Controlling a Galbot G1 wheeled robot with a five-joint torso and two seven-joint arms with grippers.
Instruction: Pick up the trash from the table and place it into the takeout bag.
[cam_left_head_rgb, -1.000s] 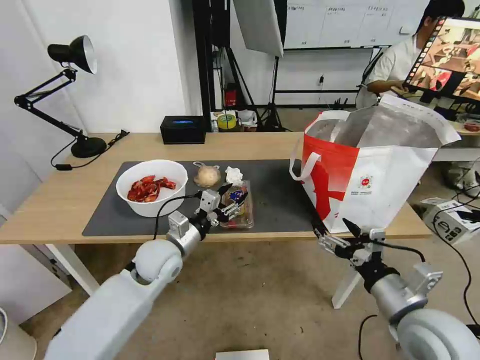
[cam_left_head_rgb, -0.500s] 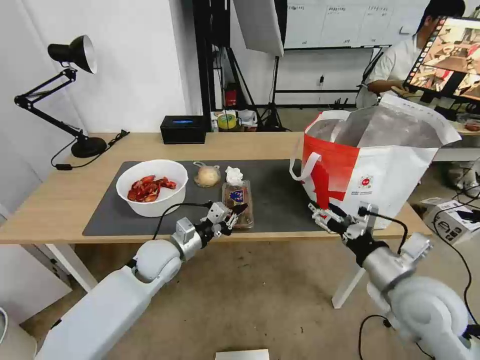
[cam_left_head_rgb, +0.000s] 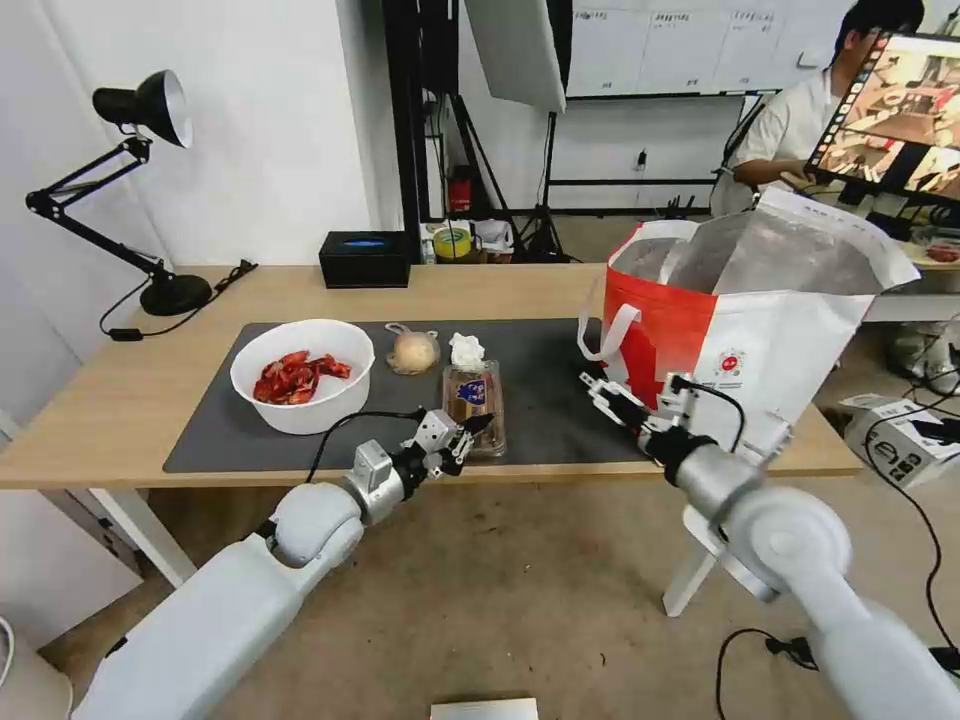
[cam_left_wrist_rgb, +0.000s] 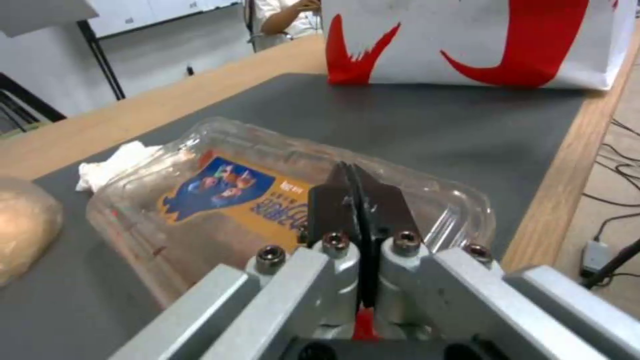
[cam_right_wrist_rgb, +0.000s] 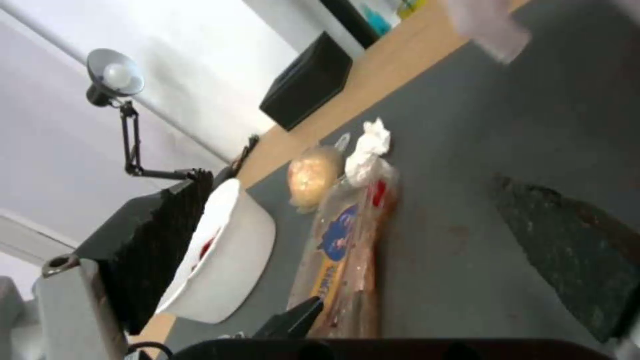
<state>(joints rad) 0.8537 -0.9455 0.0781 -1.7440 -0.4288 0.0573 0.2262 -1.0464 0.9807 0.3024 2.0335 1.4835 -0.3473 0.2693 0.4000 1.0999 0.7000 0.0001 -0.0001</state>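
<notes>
The left gripper (cam_left_wrist_rgb: 357, 185) is pinched on the near rim of the clear tray (cam_left_head_rgb: 474, 396), which lies on the grey mat (cam_left_head_rgb: 200, 440) between the white bowl (cam_left_head_rgb: 303, 372) and the takeout bag (cam_left_head_rgb: 745, 330). That thin rim could slip or buckle on lifting, spilling scraps. The right gripper (cam_left_head_rgb: 612, 397), fingers spread and empty, hangs just before the bag and could nudge it.

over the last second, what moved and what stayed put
The right gripper moved from the table edge to over the mat, by the takeout bag. The left gripper, shut, dropped to the clear tray's near edge. Bowl, tissue and knotted bag stayed.
</notes>
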